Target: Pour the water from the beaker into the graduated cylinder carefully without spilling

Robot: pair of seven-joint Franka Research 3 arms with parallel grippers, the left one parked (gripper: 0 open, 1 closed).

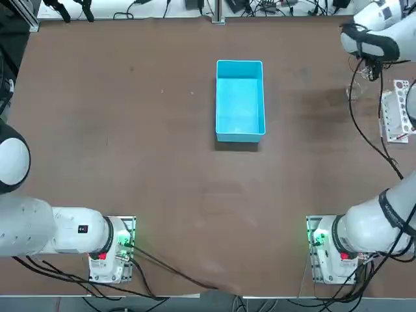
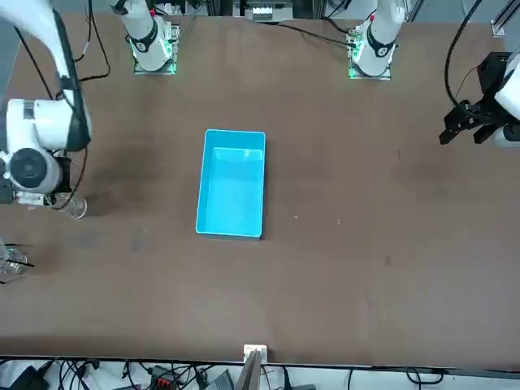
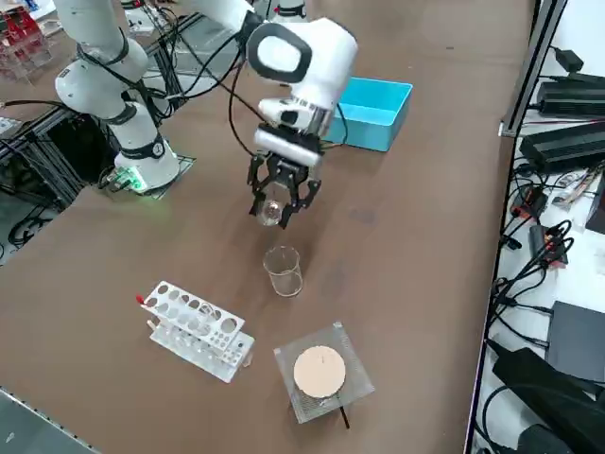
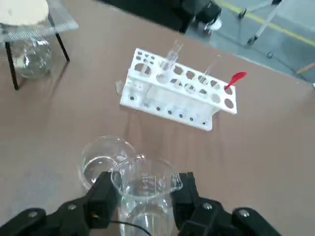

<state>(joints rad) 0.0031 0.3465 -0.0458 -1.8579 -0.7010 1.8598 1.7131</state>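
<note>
Glass beaker (image 4: 145,189) clamped in the right tool (image 4: 143,199) above one graduated cylinder (image 4: 101,161).

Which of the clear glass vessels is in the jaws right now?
The spouted beaker, lifted off the table in the right gripper. The other clear cup stands free on the table below it.
</note>
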